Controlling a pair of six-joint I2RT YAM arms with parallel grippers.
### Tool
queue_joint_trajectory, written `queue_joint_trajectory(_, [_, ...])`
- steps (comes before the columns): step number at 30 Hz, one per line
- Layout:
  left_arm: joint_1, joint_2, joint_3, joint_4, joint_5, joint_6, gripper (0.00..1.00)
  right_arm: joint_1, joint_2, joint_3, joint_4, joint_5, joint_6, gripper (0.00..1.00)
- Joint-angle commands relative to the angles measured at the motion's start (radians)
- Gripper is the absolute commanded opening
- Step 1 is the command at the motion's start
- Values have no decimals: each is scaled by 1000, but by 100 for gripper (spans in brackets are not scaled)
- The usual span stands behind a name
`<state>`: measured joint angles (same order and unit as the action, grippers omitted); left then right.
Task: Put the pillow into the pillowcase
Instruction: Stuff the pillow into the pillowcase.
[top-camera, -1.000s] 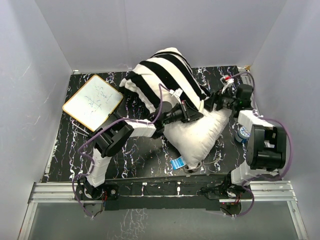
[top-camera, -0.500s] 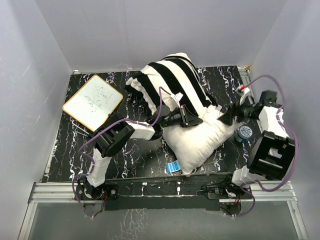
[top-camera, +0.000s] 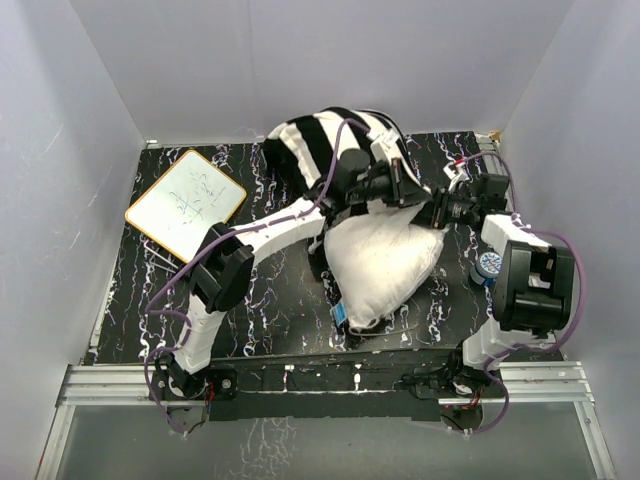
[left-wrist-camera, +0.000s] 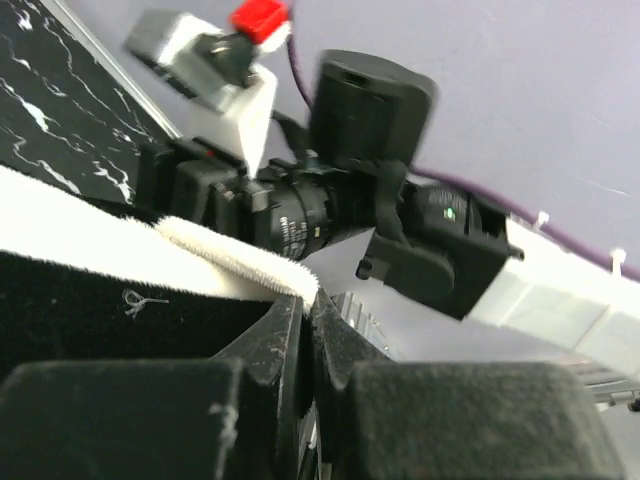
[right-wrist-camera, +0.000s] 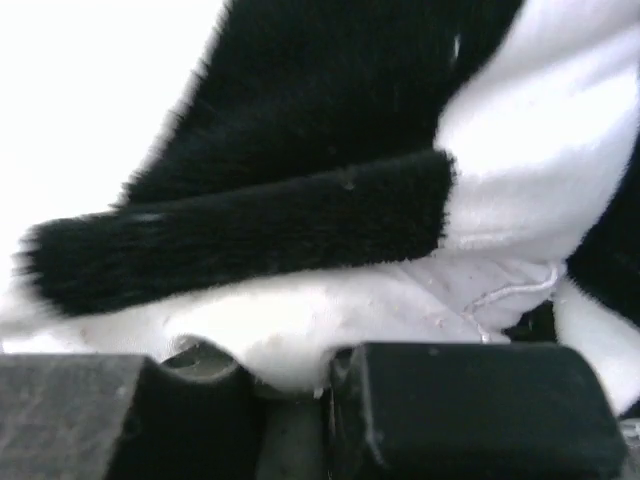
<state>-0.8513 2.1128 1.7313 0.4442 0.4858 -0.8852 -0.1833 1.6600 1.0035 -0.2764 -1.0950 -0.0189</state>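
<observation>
The striped pillowcase (top-camera: 300, 140) sleeves only the far end of the white pillow (top-camera: 385, 262) on the bench (top-camera: 270, 300). Left jaws pinch its hem tight; right jaws seem clamped on its white edge. Next, I'd say, drag the mouth nearward.

Pillowcase (top-camera: 310, 140): wide blk/wht stripes. Pillow (top-camera: 385, 265): plain white, w/ small blue tag (top-camera: 341, 315). Table (top-camera: 270, 300): blk w/ white marble-type veins. Whiteboard (top-camera: 186, 204): white face, tan frame, faint dark scribbles. L arm (top-camera: 275, 226) & R arm (top-camera: 500, 233): white covers, blk joints. Cables (top-camera: 325, 185): purple. Walls (top-camera: 300, 60): pale grey-lilac. Round item (top-camera: 487, 264) by R arm: blue & white. Red cap (left-wrist-camera: 258, 17) on white block, left wrist view.
</observation>
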Motion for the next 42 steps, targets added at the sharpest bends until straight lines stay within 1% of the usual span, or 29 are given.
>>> queue_joint_trajectory(1, [-164, -21, 330, -224, 188, 96, 0, 12, -176, 21, 1180, 29, 849, 8])
queue_joint_trajectory(4, [-181, 19, 491, -262, 197, 78, 0, 18, -170, 77, 1514, 163, 1190, 8])
queue_joint_trajectory(6, [-183, 47, 564, -267, 206, 56, 0, 33, -173, 105, 1570, 221, 1299, 8])
queue_joint_trajectory(7, [-183, 57, 584, -265, 209, 44, 0, 38, -179, 107, 1582, 235, 1320, 8])
queue_joint_trajectory(9, [-187, 64, 574, -226, 214, 10, 0, 40, -190, 95, 1573, 251, 1327, 8])
queue_joint_trajectory(12, [-217, 55, 519, -142, 218, -44, 0, 37, -195, 74, 1444, 273, 1192, 8])
queue_joint_trajectory(15, [-279, 28, 498, -149, 210, -21, 0, 21, -172, 49, 1312, 326, 1025, 8])
queue_joint_trajectory(17, [-313, -18, 452, -168, 196, 8, 0, 2, -149, 38, 1278, 350, 966, 8])
queue_joint_trajectory(21, [-342, -156, 245, -127, 139, 28, 0, -25, -111, 82, 1236, 347, 900, 8])
queue_joint_trajectory(24, [-335, -248, 57, -114, 92, 42, 0, -19, -109, 118, 1169, 304, 869, 8])
queue_joint_trajectory(25, [-320, -272, -1, -120, 74, 53, 0, -10, -112, 120, 1155, 275, 869, 8])
queue_joint_trajectory(27, [-262, -323, -148, -103, 46, 49, 0, 11, -134, 102, 1106, 200, 802, 8])
queue_joint_trajectory(30, [-115, -356, -379, 10, 50, -13, 0, 48, -194, -8, 986, 147, 674, 9])
queue_joint_trajectory(32, [-11, -310, -498, 132, 96, -64, 0, 72, -225, -92, 920, 144, 575, 9])
queue_joint_trajectory(33, [28, -271, -532, 201, 120, -88, 0, 81, -235, -132, 904, 149, 537, 9])
queue_joint_trajectory(35, [83, -164, -539, 288, 169, -129, 0, 96, -225, -175, 840, 165, 443, 11])
queue_joint_trajectory(37, [96, -81, -514, 329, 197, -151, 0, 95, -174, -154, 755, 143, 365, 16])
queue_joint_trajectory(38, [98, -53, -500, 335, 201, -155, 0, 86, -140, -114, 679, 103, 314, 20])
queue_joint_trajectory(39, [98, -32, -488, 338, 202, -158, 0, 75, -115, -59, 596, 56, 252, 26])
queue_joint_trajectory(40, [98, -14, -484, 346, 201, -164, 0, 60, -99, -9, 504, 17, 189, 34])
queue_joint_trajectory(42, [99, 0, -489, 367, 198, -180, 0, 12, -111, 97, 339, -61, 74, 57])
